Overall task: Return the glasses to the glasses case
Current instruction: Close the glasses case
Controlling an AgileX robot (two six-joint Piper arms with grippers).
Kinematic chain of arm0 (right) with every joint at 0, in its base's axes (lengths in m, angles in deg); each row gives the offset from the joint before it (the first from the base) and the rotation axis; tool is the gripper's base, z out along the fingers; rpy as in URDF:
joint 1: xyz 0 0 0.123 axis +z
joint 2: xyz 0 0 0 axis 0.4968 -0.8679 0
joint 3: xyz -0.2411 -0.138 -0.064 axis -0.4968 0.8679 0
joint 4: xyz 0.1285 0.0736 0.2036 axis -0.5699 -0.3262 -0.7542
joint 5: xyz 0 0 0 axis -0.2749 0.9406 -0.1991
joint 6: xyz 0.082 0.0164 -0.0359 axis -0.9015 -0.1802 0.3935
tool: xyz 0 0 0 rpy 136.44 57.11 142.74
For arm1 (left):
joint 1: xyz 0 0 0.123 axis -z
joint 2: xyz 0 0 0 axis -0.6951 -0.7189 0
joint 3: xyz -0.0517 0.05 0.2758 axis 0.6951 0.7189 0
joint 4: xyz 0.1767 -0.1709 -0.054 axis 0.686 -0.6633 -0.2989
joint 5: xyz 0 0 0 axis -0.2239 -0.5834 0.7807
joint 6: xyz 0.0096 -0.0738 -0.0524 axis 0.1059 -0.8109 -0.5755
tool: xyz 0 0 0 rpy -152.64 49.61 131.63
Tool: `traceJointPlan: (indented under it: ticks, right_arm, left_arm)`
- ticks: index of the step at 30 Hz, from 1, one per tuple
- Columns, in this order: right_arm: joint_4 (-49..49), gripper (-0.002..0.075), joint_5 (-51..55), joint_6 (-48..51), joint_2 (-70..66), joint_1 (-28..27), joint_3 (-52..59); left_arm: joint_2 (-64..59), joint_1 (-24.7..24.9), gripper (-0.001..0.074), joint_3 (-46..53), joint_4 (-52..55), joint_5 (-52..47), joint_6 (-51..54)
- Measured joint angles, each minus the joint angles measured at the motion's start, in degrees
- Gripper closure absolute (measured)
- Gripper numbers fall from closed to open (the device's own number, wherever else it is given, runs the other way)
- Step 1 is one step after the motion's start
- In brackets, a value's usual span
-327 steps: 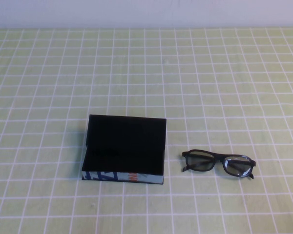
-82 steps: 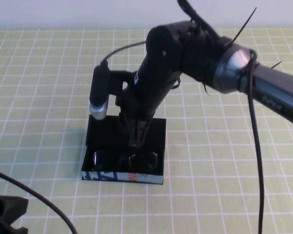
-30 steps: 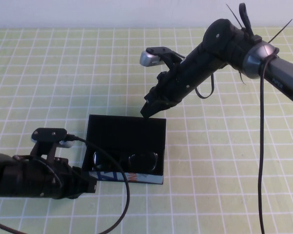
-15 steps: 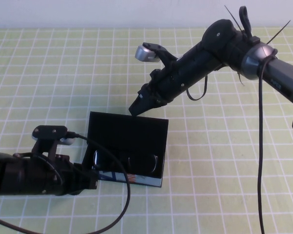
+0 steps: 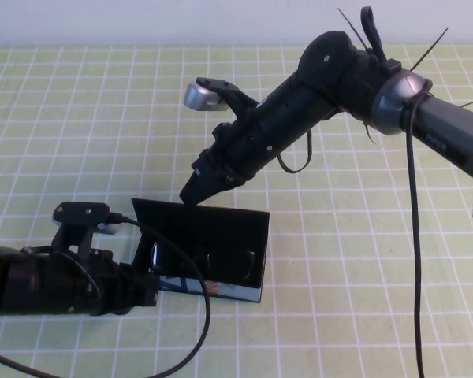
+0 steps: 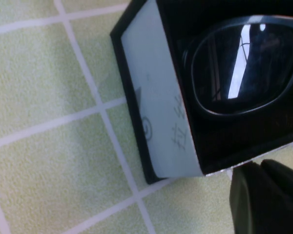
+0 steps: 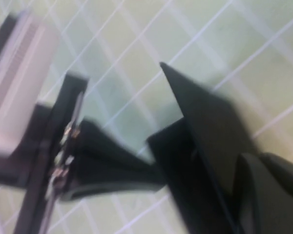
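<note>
The glasses [image 5: 201, 260] lie inside the glasses case [image 5: 209, 244], which sits toward the near left of the bench [image 5: 363, 276]. The step in hand looks like closing the flap lid [image 5: 162, 213], now partly raised. The right gripper [image 5: 195, 189] touches the lid's far edge; it is closed. The left gripper [image 5: 146, 293], also closed, sits against the case's near left corner. Best to brace there and fold the lid over slowly so the case does not slide.
</note>
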Motion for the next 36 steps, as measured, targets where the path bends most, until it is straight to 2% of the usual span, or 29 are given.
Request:
traceJointPlan:
  ticks: [6,10,18,28,36]
  right_arm:
    - [1.35,0.0742,0.14,-0.09,3.62,1.95,7.07]
    - [1.93,0.0742,0.14,-0.96,3.76,2.66,10.04]
    - [4.91,0.0742,0.04,-1.11,3.76,3.54,11.74]
    - [7.64,0.0742,0.04,-2.44,2.22,3.54,11.74]
    - [7.35,0.0742,0.24,-2.80,2.31,3.43,11.54]
  left_arm:
    - [0.00,0.00,0.0738,0.00,1.04,-2.29,0.00]
    - [0.12,0.00,0.0738,-0.52,8.73,-8.22,-1.89]
    - [4.43,0.00,0.0738,-5.91,29.21,-22.20,-17.56]
    - [21.37,0.00,0.0738,-13.50,46.66,-25.30,-38.42]
    - [34.79,0.00,0.0738,-14.31,61.92,-31.05,-51.99]
